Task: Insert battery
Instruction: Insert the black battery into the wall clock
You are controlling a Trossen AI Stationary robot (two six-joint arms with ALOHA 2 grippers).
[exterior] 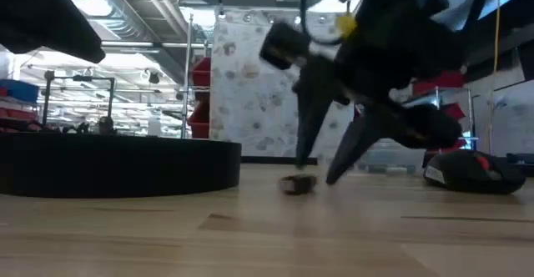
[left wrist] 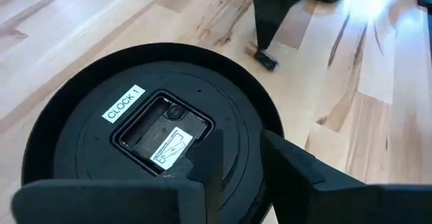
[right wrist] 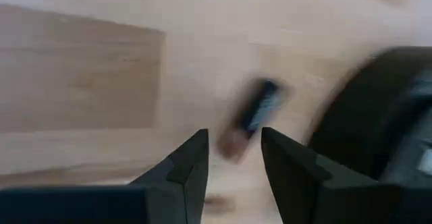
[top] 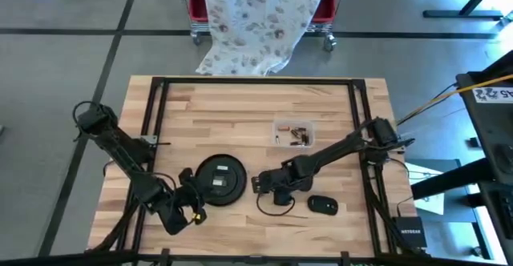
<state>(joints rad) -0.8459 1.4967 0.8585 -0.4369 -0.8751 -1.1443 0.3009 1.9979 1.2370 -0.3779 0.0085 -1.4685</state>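
Observation:
A black round clock (top: 220, 178) lies face down on the table, its square battery compartment (left wrist: 164, 133) facing up. A small dark battery (right wrist: 251, 118) lies on the wood just right of the clock and also shows in the low view (exterior: 298, 183). My right gripper (right wrist: 234, 135) is open and points down over the battery, with a finger on each side of its near end. My left gripper (left wrist: 233, 146) is open at the clock's near left rim, with one finger over the clock's back and one outside the rim. My left gripper hovers above the clock's rim (left wrist: 251, 158), coming in from the table's near left. Neither finger touches the rim. My right gripper stands around the battery, and I cannot tell whether its fingertips (exterior: 305, 162) touch it.
A small clear box of parts (top: 293, 134) sits to the far right of the clock. A black mouse-shaped object (top: 323, 205) lies near the front edge, with a loop of cable (top: 271, 203) beside it. A flowered cloth (top: 256, 18) hangs beyond the far edge.

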